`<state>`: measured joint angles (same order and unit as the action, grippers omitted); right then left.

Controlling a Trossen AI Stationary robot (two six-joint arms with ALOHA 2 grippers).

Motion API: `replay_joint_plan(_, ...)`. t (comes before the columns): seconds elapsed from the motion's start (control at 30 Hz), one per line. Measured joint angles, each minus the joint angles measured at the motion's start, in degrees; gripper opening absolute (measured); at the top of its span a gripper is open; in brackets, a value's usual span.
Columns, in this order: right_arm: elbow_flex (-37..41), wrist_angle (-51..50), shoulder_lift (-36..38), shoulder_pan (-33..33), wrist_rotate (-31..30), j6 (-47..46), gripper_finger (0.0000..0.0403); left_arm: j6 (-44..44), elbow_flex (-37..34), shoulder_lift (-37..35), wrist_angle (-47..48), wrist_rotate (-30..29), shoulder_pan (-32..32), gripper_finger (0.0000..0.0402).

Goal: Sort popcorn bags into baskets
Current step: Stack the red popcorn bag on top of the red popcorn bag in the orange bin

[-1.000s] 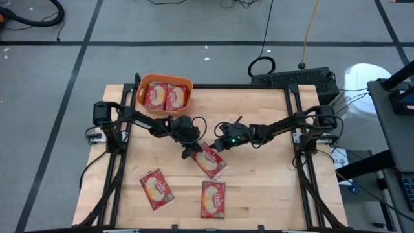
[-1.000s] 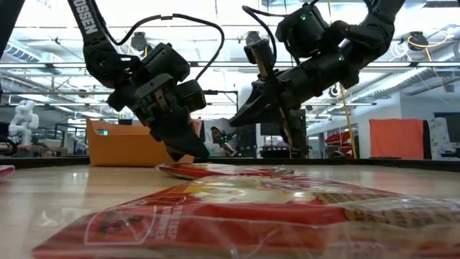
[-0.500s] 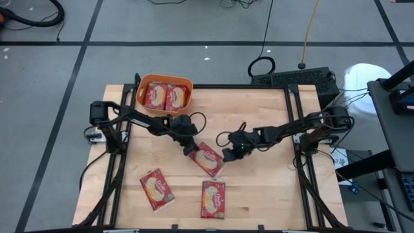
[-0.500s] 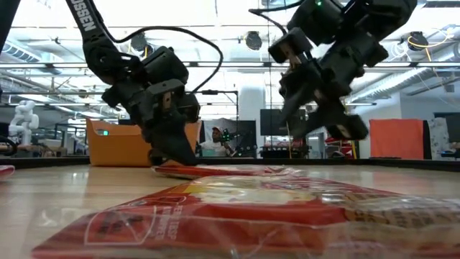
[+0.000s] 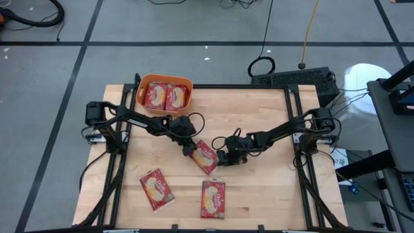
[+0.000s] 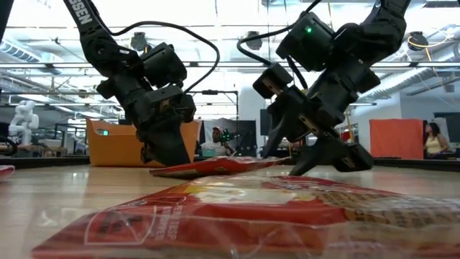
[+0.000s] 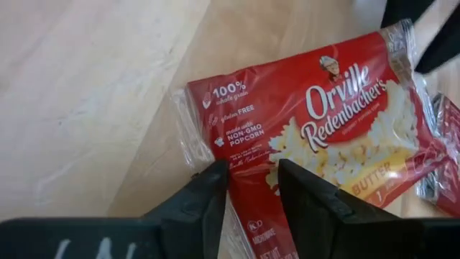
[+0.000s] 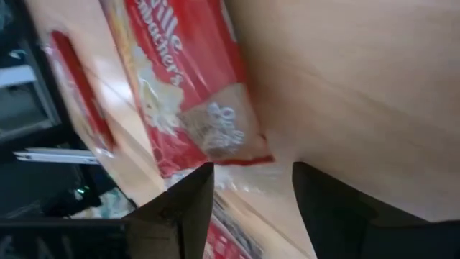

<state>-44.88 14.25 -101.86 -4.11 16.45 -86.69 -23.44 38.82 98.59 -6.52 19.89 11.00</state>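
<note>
From my remote station, the bench-level camera shows the left pincer (image 6: pixel 167 152) at 10 o'clock of centre, tips down at one end of a red popcorn bag (image 6: pixel 215 166) that lies tilted, its other end raised. The right pincer (image 6: pixel 316 155) stands at 2 o'clock, its fingers (image 6: pixel 343 154) spread, straddling the bag's raised end. A second popcorn bag (image 6: pixel 237 216) fills the foreground from 5 to 8 o'clock on the bench (image 6: pixel 50 191). The orange basket (image 6: pixel 118 144) sits behind the left pincer at 9 o'clock. A person (image 6: pixel 434 140) stands at 3 o'clock in the room behind.
</note>
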Motion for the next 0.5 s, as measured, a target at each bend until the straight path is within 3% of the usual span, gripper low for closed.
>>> replay_joint_plan(0.5,0.11,2.32,-0.55,-0.32,-3.68,-6.37,0.017,-0.32,-0.11,0.17,0.52,-3.68,0.0,0.0132)
